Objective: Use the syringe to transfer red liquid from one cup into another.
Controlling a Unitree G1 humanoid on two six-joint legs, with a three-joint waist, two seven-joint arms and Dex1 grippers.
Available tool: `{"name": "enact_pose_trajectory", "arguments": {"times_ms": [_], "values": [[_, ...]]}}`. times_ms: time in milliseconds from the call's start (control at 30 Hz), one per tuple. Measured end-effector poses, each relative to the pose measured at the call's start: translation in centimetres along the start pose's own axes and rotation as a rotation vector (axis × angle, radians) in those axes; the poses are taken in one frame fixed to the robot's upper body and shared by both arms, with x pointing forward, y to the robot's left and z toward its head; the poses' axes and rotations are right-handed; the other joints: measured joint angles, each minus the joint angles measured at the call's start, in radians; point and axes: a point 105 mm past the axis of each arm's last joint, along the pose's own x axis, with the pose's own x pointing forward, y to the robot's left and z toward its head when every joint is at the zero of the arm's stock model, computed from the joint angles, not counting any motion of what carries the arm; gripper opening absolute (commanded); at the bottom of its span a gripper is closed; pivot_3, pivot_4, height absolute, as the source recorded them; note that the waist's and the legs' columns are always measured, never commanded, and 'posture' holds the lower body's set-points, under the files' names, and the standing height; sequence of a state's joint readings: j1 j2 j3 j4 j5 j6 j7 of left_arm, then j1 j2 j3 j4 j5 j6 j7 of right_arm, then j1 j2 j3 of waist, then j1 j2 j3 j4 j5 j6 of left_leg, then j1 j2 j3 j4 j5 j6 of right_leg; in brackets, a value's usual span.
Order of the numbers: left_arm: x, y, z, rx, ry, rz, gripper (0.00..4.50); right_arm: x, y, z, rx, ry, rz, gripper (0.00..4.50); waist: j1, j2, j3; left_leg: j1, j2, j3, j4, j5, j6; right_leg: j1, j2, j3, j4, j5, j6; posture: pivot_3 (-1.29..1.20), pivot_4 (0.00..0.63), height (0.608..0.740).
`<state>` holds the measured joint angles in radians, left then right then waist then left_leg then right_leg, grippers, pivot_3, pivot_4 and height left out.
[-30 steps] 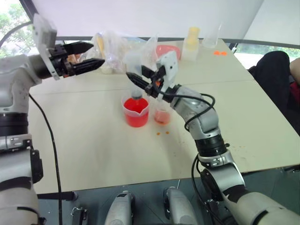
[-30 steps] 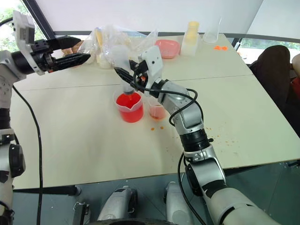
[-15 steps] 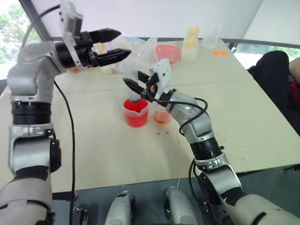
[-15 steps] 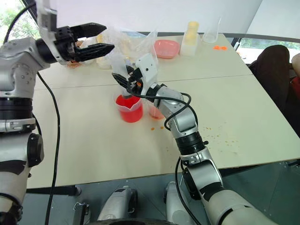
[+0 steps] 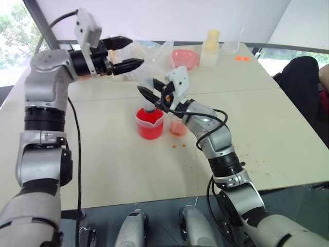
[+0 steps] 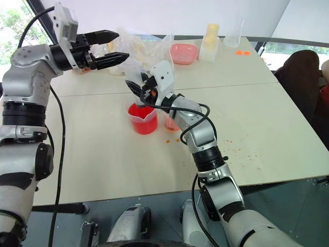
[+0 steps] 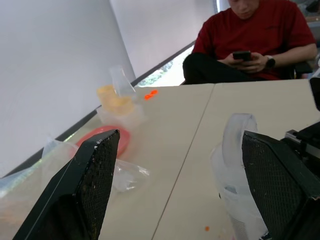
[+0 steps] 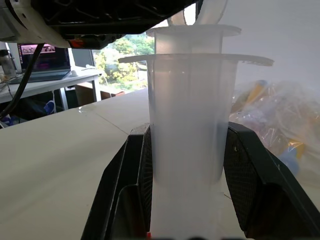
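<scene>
Right wrist view: right claw [image 8: 187, 200] is clamped on the large clear plastic syringe [image 8: 190, 120], upright over the red-filled spouted beaker [image 5: 149, 122]. Left claw [image 5: 126, 53], fingers apart, nears its plunger; a knock could spill red liquid [image 5: 149, 129] on the tabletop [image 5: 113, 159].

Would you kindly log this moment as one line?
right gripper: shut on large clear plastic syringe | tip over red beaker | left gripper: open, above plunger

I see a pale surface [image 5: 128, 170] with a seam across it. The spouted beaker [image 5: 149, 123] of red liquid [image 5: 149, 130] is my landmark. Just right of it stands the smaller cup [image 5: 178, 127], with orange drops [image 5: 179, 146] nearer me. Beyond the beaker lie crumpled plastic bags [image 5: 139, 51], a pink bowl [image 5: 184, 57] and a yellowish container [image 5: 209, 47].
</scene>
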<state>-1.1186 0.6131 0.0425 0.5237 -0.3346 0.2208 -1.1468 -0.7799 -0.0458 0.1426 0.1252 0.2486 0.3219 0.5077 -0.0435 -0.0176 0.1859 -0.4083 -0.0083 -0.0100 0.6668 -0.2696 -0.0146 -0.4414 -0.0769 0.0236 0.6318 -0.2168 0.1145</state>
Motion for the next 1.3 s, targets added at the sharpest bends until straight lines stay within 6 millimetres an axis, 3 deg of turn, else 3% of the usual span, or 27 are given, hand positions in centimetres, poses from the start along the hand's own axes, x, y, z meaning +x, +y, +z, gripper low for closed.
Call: {"name": "enact_pose_trajectory", "arguments": {"times_ms": [67,167,367,400,1300], "values": [[0.2,0.0,0.0,0.016,-0.001,0.003,3.89,0.0,-0.1,-0.1,-0.004,0.004,-0.004,1.46,0.0,0.0,0.0,0.0,0.0,0.0,0.0,0.0,0.0,0.0,0.0,0.0,0.0,0.0,0.0,0.0,0.15,0.74],[1.0,-0.2,0.1,0.055,0.002,-0.001,3.0,0.0,-0.2,-0.1,-0.004,0.005,-0.014,1.46,0.0,0.0,0.0,0.0,0.0,0.0,0.0,0.0,0.0,0.0,0.0,0.0,0.0,0.0,0.0,0.0,0.15,0.74],[1.7,-0.9,0.0,0.035,-0.018,-0.04,0.32,-0.2,-0.7,0.0,0.007,-0.005,-0.045,1.46,-0.001,0.0,0.0,0.0,0.0,0.0,0.0,0.0,0.0,0.0,0.0,0.0,0.0,0.0,0.0,0.0,0.15,0.74],[1.7,-0.9,0.0,0.028,-0.022,-0.043,0.03,-0.2,-0.7,0.1,0.009,-0.007,-0.048,1.46,-0.001,0.0,0.0,0.0,0.0,0.0,0.0,0.0,0.0,0.0,0.0,0.0,0.0,0.0,0.0,0.0,0.15,0.74],[0.9,0.2,1.5,0.029,-0.011,-0.079,0.03,0.3,0.6,-0.2,0.069,-0.039,-0.037,1.46,-0.001,0.0,0.0,0.0,0.0,0.0,0.0,0.0,0.0,0.0,0.0,0.0,0.0,0.0,0.0,0.0,0.15,0.74]]}}
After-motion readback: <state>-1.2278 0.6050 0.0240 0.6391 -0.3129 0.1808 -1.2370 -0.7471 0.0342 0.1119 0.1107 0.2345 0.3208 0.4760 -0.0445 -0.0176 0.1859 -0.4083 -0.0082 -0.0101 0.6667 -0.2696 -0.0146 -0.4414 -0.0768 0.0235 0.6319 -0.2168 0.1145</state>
